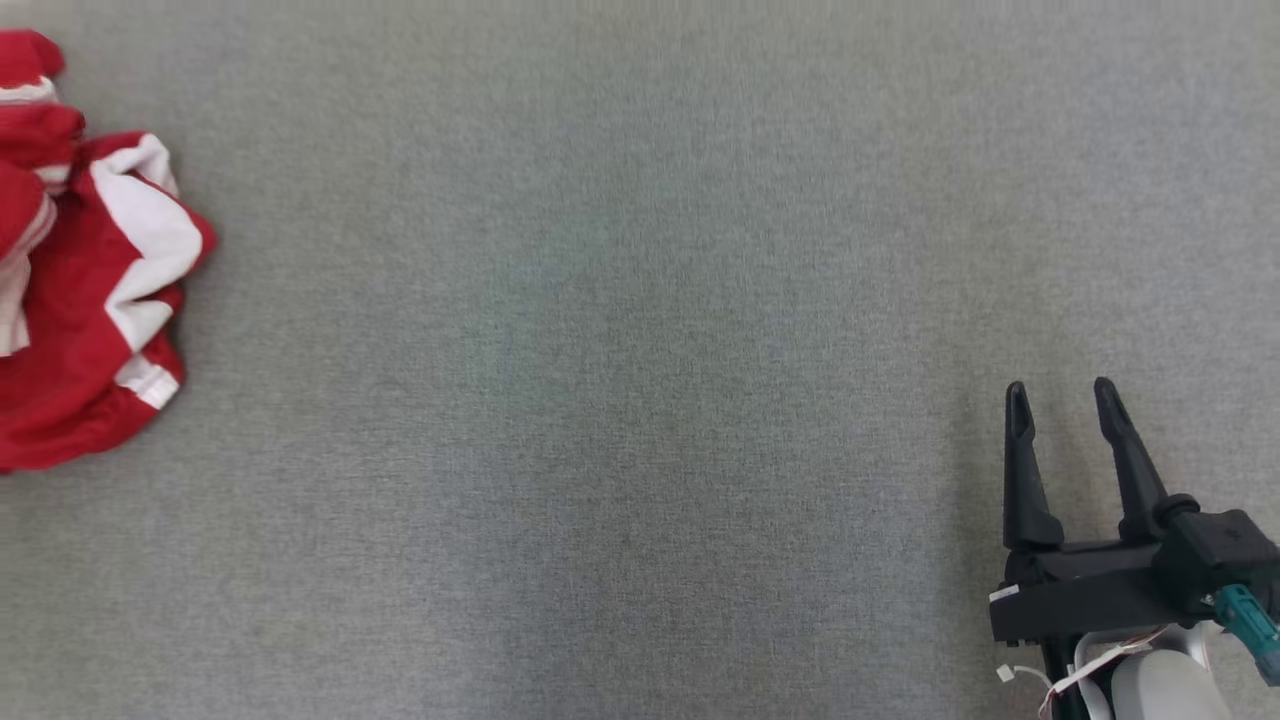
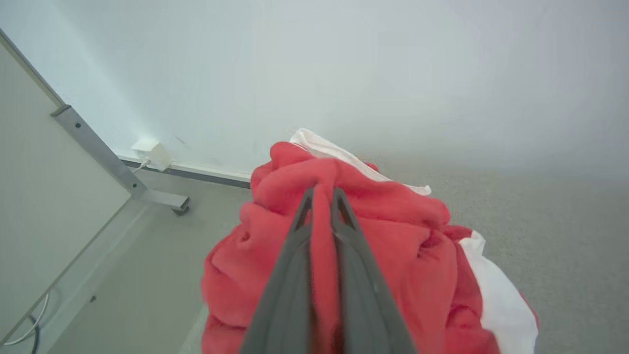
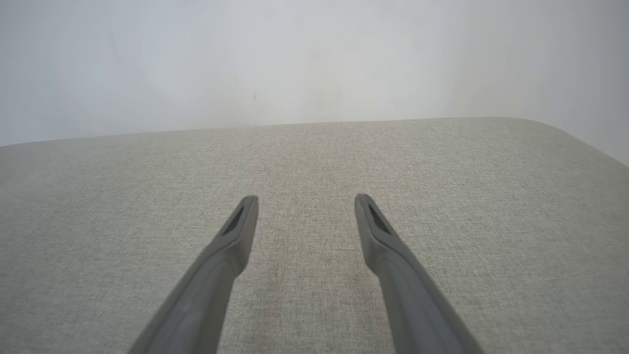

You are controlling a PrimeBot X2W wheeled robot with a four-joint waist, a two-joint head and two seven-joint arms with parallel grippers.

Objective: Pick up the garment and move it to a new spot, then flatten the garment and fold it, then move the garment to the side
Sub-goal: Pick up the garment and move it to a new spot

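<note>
Garment is at the far left of the head view: red with white panels, crumpled in a heap, its left part cut off by the frame edge, with the grey fabric surface around it. Left gripper, in the left wrist view, is clenched on the garment, fingers pinched nearly together with a thin ridge of red cloth squeezed between them. From there the cloth bulges out on both sides of the fingers and below them, with white panels at the far top and lower right. Can't tell whether the heap is lifted or resting on the surface. Left of it in that view are a metal frame leg and a small white box with a cable plugged in, at the foot of a pale wall. Right gripper is at the lower right of the head view, well apart from the garment, fingers pointing up the view. It is released, with a wide gap and the grey surface showing between the tips. A teal connector sits on the right of its black body, and thin wires run beside the pale forearm. The right wrist view agrees — both fingers splayed above the surface, whose far edge meets the wall and rounds off at the right.
</note>
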